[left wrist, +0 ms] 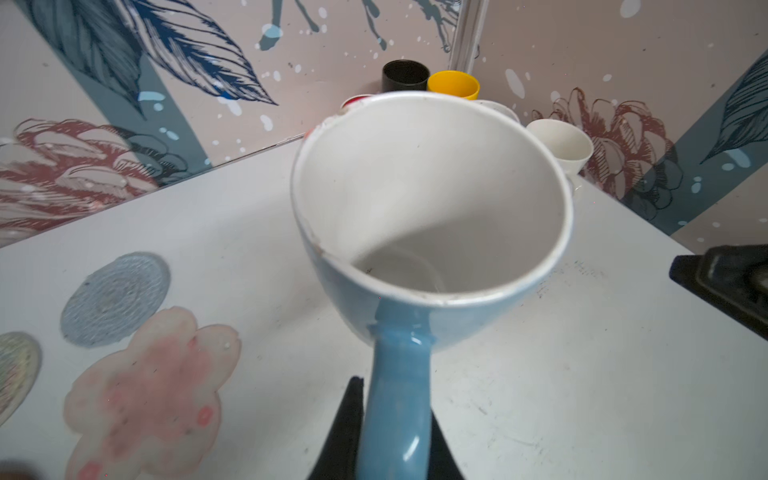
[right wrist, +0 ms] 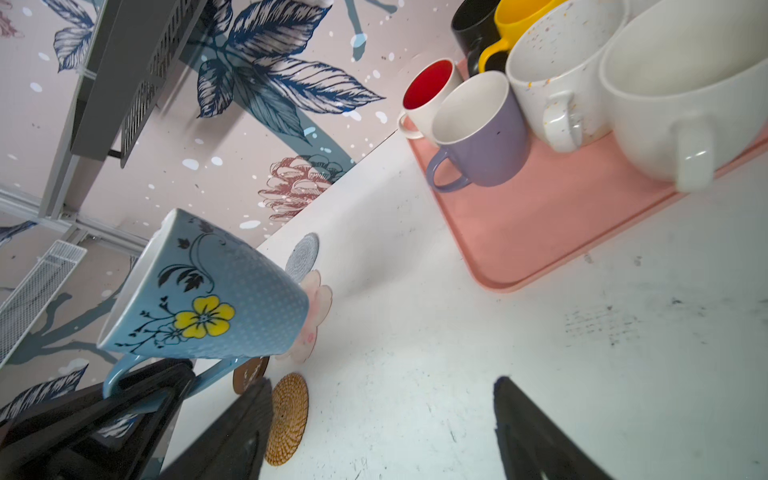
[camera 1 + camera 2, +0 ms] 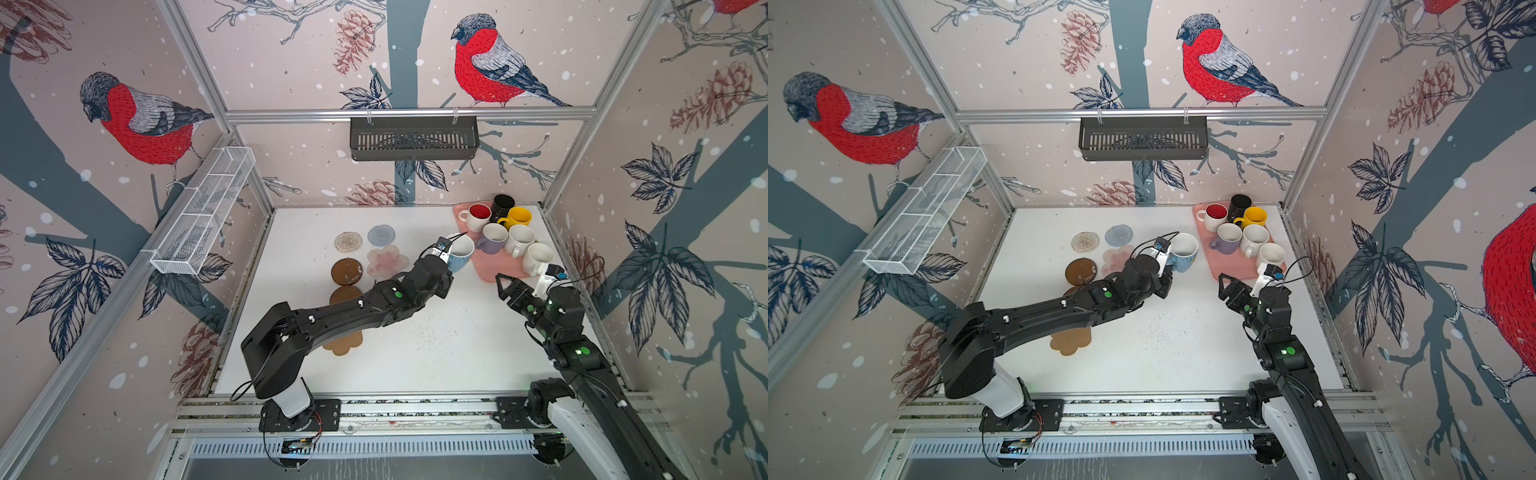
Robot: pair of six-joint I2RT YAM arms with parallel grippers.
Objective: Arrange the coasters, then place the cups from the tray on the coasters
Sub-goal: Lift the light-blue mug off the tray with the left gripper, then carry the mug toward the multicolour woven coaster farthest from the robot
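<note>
My left gripper point(image 3: 447, 258) point(image 1: 395, 415) is shut on the handle of the light blue cup point(image 3: 462, 252) point(image 1: 432, 199) point(image 2: 208, 291). It holds the cup tilted above the table, between the pink flower coaster point(image 3: 387, 259) and the tray point(image 3: 490, 266). Beige point(image 3: 348, 242) and grey-blue point(image 3: 381, 235) woven coasters, a brown disc point(image 3: 347, 271) and a cork flower point(image 3: 345, 345) lie to the left. The arm hides part of a second disc point(image 3: 345, 294). A wicker coaster point(image 2: 286, 417) shows in the right wrist view. My right gripper point(image 3: 505, 284) point(image 2: 382, 386) is open and empty near the tray's front edge.
On the tray stand a red-lined white cup point(image 3: 478, 216), black point(image 3: 502, 205), yellow point(image 3: 517, 218), lavender point(image 3: 493, 239), speckled white point(image 3: 519, 240) and cream point(image 3: 536, 257) cups. A dark basket point(image 3: 413, 139) and a wire rack point(image 3: 203, 212) hang on the walls.
</note>
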